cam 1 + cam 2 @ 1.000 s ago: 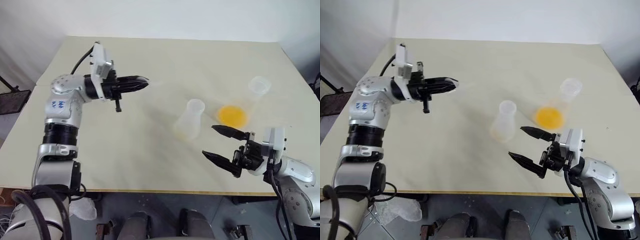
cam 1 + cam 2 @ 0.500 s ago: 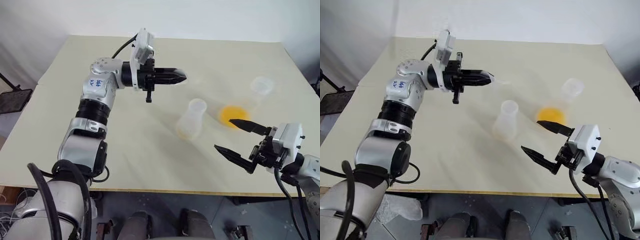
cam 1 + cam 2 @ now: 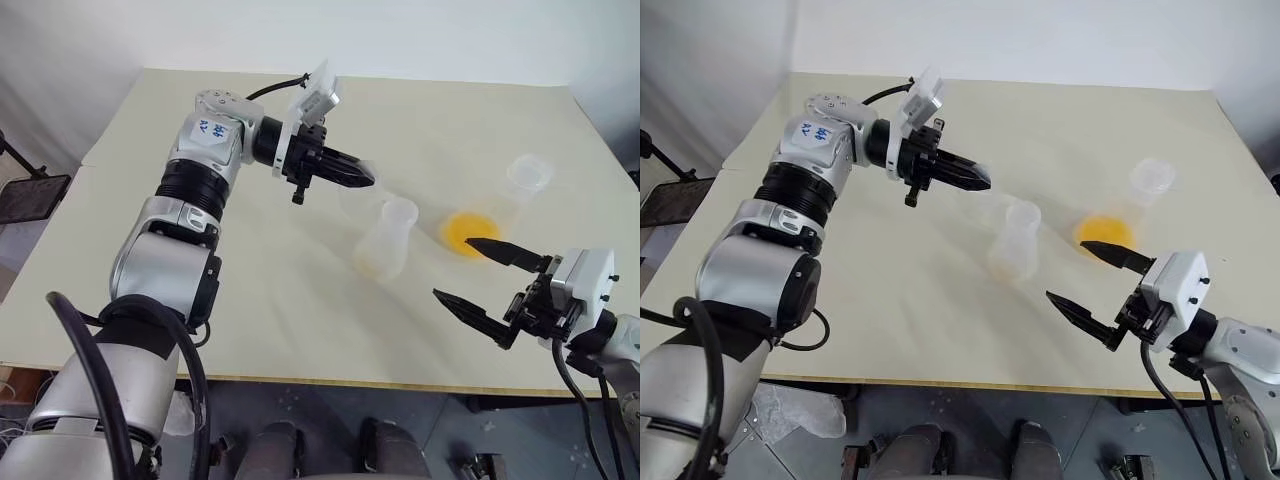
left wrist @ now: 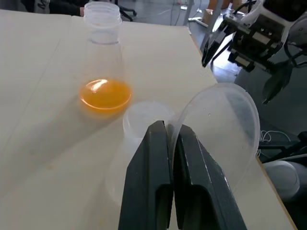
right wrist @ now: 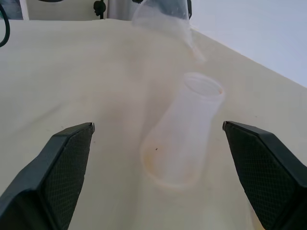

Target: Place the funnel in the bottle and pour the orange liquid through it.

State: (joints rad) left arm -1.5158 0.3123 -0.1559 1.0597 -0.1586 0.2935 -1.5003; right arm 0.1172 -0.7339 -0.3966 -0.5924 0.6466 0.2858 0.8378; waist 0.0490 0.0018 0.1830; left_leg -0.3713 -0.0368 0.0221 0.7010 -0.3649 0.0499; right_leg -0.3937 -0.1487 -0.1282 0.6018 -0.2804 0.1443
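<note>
Left claw (image 4: 168,143) is pinching the rim of the small, nearly see-through plastic funnel (image 4: 223,129), holding it in the air just beside the mouth of the frosted translucent conical bottle (image 3: 385,240). Funnel axis is lying tilted, stem (image 5: 195,50) pointing down toward the bottle mouth. Bottle is standing upright mid-counter (image 3: 250,300). Orange liquid (image 3: 466,232) is sitting in the clearer conical flask (image 3: 500,205) beyond it. Right claw (image 3: 482,282) is hanging wide open, empty, near the counter's front edge.
</note>
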